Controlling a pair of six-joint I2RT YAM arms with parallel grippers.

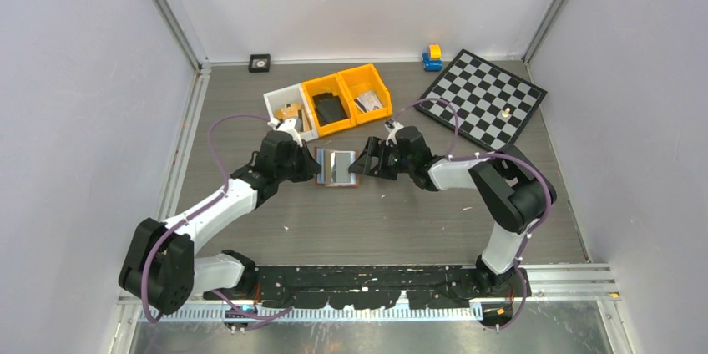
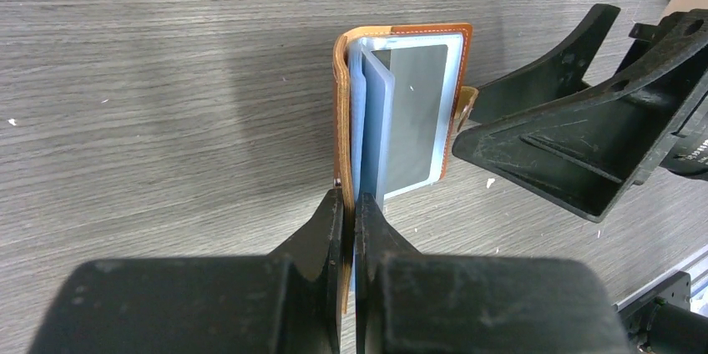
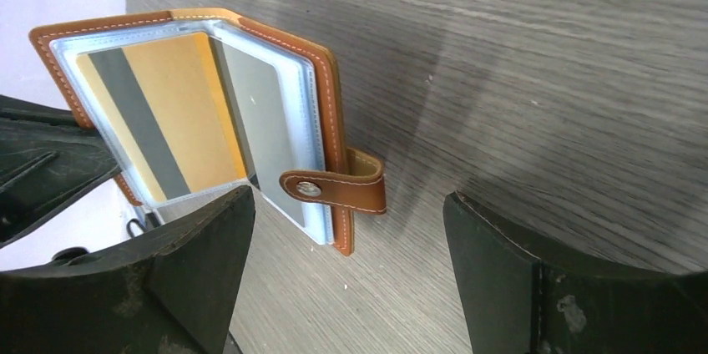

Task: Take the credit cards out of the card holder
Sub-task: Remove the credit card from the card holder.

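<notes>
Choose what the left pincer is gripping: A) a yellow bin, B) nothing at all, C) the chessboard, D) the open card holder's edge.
D: in the left wrist view the left pincer is shut on the brown edge of the card holder, which is folded open.

A grey wood-grain desk (image 1: 376,225) stands enclosed by plain pale walls (image 1: 75,78) on three sides, with aluminium posts (image 1: 168,7) rising at its far corners.

On the table (image 1: 376,220), the card holder (image 1: 337,168) sits between left arm (image 1: 238,195) and right arm (image 1: 455,173), bins (image 1: 316,112) behind.
</notes>
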